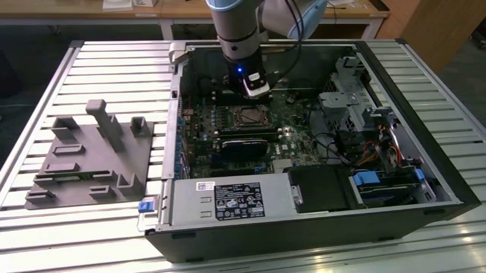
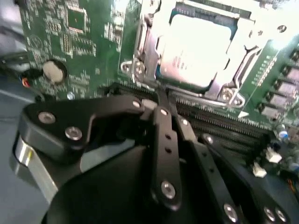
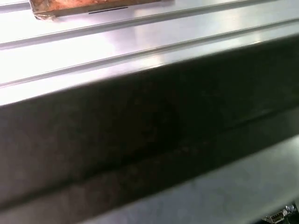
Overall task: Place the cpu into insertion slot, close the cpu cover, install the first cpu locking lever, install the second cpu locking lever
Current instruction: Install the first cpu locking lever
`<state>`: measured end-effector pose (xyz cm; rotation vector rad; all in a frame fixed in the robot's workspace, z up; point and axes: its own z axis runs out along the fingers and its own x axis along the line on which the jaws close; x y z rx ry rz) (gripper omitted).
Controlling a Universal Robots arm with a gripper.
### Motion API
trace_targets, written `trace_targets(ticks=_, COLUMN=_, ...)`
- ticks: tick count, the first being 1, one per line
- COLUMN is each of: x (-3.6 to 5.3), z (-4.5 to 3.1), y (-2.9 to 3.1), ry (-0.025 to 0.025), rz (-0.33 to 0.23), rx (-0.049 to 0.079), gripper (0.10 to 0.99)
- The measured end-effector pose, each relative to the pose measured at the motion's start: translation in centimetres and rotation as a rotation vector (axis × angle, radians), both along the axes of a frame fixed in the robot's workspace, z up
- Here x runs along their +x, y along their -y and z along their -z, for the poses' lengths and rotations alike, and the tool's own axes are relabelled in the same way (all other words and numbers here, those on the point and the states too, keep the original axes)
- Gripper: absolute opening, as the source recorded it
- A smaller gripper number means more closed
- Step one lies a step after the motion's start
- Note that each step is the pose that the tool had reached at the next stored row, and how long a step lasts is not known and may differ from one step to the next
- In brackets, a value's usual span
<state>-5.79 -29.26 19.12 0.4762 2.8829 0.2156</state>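
Second wrist view showed the cpu point(image 2: 194, 51) lying flat in the slot point(image 2: 140, 70), so the first step looked done; the cover point(image 2: 222, 86) appeared to lie down around the chip as a metal frame, so closing it also seemed done, though I could not be sure it was fully seated; whether either locking lever was latched I could not tell. The gripper point(image 2: 161, 95) had its fingers drawn together with nothing between them, their tips at the frame's 6 o'clock edge, just beside a thin wire there; contact was unclear. Exterior view placed the gripper point(image 1: 256, 94) just at 12 o'clock of the slot point(image 1: 251, 116), inside the case point(image 1: 304, 239). Counted: one cpu, one slot, one cover, one gripper, one arm point(image 1: 239, 28), one board point(image 2: 88, 42), one grey fixture point(image 1: 91, 156) at 9 o'clock of the case
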Motion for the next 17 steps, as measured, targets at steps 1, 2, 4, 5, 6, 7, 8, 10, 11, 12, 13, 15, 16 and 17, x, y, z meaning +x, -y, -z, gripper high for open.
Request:
trace_targets(ticks=1, x=0.01, z=-0.05, y=-0.01, ry=0.0003, rz=0.0, rx=0.001, gripper=0.106)
trace_targets(ticks=2, x=0.02, z=-0.14, y=-0.03, ry=0.0009, rz=0.001, rx=0.002, gripper=0.106)
trace_targets(ticks=4, x=0.01, z=-0.46, y=-0.01, ry=0.0004, rz=0.001, rx=0.001, gripper=0.106)
trace_targets(ticks=5, x=0.01, z=-0.65, y=0.0, ry=0.0001, rz=0.002, rx=0.0, gripper=0.106)
trace_targets(ticks=6, x=0.01, z=-0.82, y=-0.01, ry=0.0002, rz=0.002, rx=0.001, gripper=0.106)
trace_targets(ticks=7, x=0.01, z=-1.04, y=0.0, ry=0.0002, rz=0.002, rx=0.001, gripper=0.106)
trace_targets(ticks=8, x=0.01, z=-1.25, y=0.0, ry=0.0, rz=0.002, rx=0.0, gripper=0.106)
trace_targets(ticks=10, x=0.01, z=-1.69, y=0.0, ry=0.0002, rz=0.002, rx=0.0, gripper=0.106)
trace_targets(ticks=11, x=0.01, z=-1.9, y=0.0, ry=0.0002, rz=0.003, rx=0.001, gripper=0.106)
trace_targets(ticks=12, x=0.01, z=-2.1, y=0.0, ry=0.0001, rz=0.003, rx=0.0, gripper=0.106)
trace_targets(ticks=13, x=0.01, z=-2.31, y=0.0, ry=0.0001, rz=0.003, rx=0.0, gripper=0.106)
trace_targets(ticks=15, x=0.01, z=-2.31, y=-0.01, ry=0.0002, rz=0.003, rx=0.001, gripper=0.106)
trace_targets(ticks=16, x=0.01, z=-2.31, y=0.0, ry=0.0002, rz=0.003, rx=0.001, gripper=0.106)
trace_targets(ticks=17, x=0.01, z=-2.31, y=0.0, ry=0.0002, rz=0.003, rx=0.001, gripper=0.106)
